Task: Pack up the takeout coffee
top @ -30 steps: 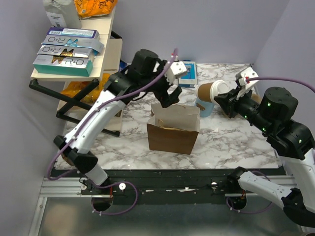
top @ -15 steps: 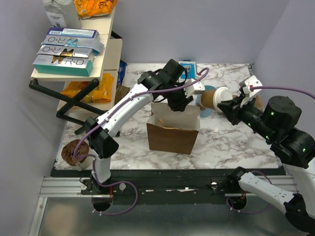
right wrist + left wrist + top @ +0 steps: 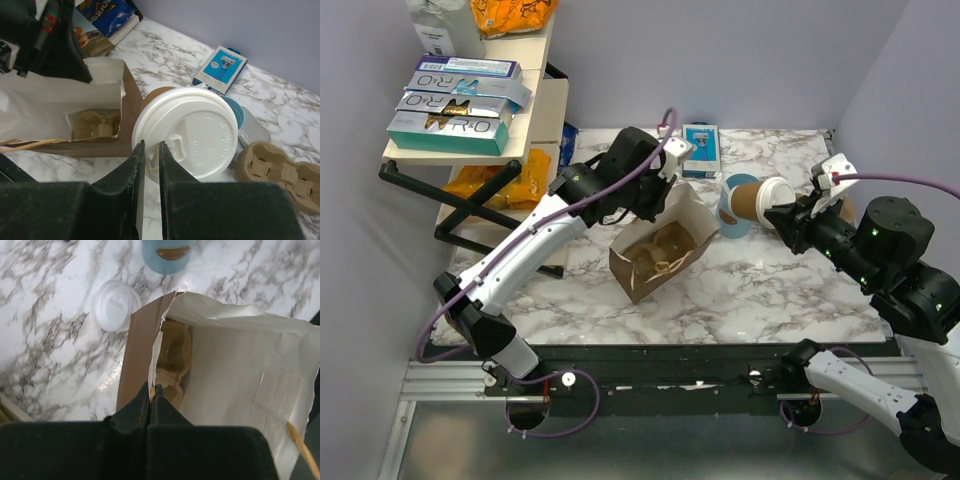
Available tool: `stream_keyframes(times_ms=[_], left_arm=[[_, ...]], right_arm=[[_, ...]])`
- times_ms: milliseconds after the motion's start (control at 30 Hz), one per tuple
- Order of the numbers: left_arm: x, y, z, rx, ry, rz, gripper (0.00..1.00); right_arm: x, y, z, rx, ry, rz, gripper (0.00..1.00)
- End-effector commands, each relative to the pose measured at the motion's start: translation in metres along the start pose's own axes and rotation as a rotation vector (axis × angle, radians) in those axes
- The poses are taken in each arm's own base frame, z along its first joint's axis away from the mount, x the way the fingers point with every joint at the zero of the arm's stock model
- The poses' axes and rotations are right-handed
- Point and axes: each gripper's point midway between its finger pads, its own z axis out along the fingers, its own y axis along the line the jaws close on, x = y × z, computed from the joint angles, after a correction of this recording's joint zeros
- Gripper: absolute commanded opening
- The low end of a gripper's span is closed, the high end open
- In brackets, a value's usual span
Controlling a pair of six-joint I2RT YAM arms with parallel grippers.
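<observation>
**Left arm** (image 3: 525, 250): white shell links set between black joint housings. A purple cable (image 3: 620, 180) runs along it to a white wrist block (image 3: 678, 150).

**Right arm** (image 3: 895, 235): the same white links and bulky black joints, with a second purple cable (image 3: 910, 178) entering at its white wrist block (image 3: 835, 170).

**Left gripper** (image 3: 151, 389) and **right gripper** (image 3: 149, 147): each has two matte black fingers that taper to thin tips ahead of a broad black body.

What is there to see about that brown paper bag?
The brown paper bag is kraft brown outside and white inside, with a twine handle. It sits tilted on the marble table, its mouth open. The left gripper pinches its rim. A tan pulp tray lies inside.
</observation>
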Motion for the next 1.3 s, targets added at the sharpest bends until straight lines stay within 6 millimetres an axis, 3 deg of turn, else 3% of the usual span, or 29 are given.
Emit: stream_keyframes(times_ms=[0,67,133,300,367,400,467,500,567,600,833,1033,1267], left_arm=[[0.014,0.029,-0.026,-0.279,-0.012,-0.401,0.00],[0.029,0.037,-0.037,-0.373,0.037,-0.512,0.00],[0.030,0.049,-0.048,-0.452,0.022,-0.579,0.00],[0.050,0.063,-0.052,-0.531,0.013,-0.839,0.00],[0.049,0.073,-0.059,-0.561,-0.054,-0.927,0.00],[0.061,0.075,-0.054,-0.575,-0.047,-0.971,0.00],[0.052,0.077,-0.060,-0.541,-0.147,-1.075,0.00],[0.063,0.080,-0.057,-0.561,-0.150,-1.103,0.00],[0.056,0.082,-0.066,-0.544,-0.247,-1.175,0.00],[0.065,0.083,-0.062,-0.553,-0.246,-1.192,0.00],[0.077,0.083,-0.047,-0.540,-0.308,-1.369,0.00],[0.074,0.084,-0.041,-0.526,-0.399,-1.490,0.00],[0.055,0.075,-0.029,-0.450,-0.403,-1.462,0.00]], right_arm=[[0.010,-0.003,0.008,0.023,0.040,0.007,0.01],[0.010,-0.002,0.011,0.015,0.038,0.010,0.01],[0.013,-0.001,0.016,0.016,0.050,0.015,0.01],[0.020,-0.004,0.021,0.039,0.069,0.037,0.01],[0.021,-0.004,0.021,0.041,0.072,0.038,0.01],[0.021,-0.005,0.021,0.045,0.071,0.041,0.01],[0.020,-0.004,0.020,0.042,0.069,0.041,0.01],[0.021,-0.005,0.019,0.045,0.068,0.040,0.01],[0.021,-0.005,0.019,0.049,0.066,0.043,0.01],[0.021,-0.005,0.020,0.047,0.064,0.041,0.01],[0.020,-0.004,0.023,0.046,0.069,0.044,0.01],[0.019,-0.004,0.026,0.047,0.075,0.045,0.01],[0.021,-0.005,0.029,0.051,0.089,0.045,0.01]])
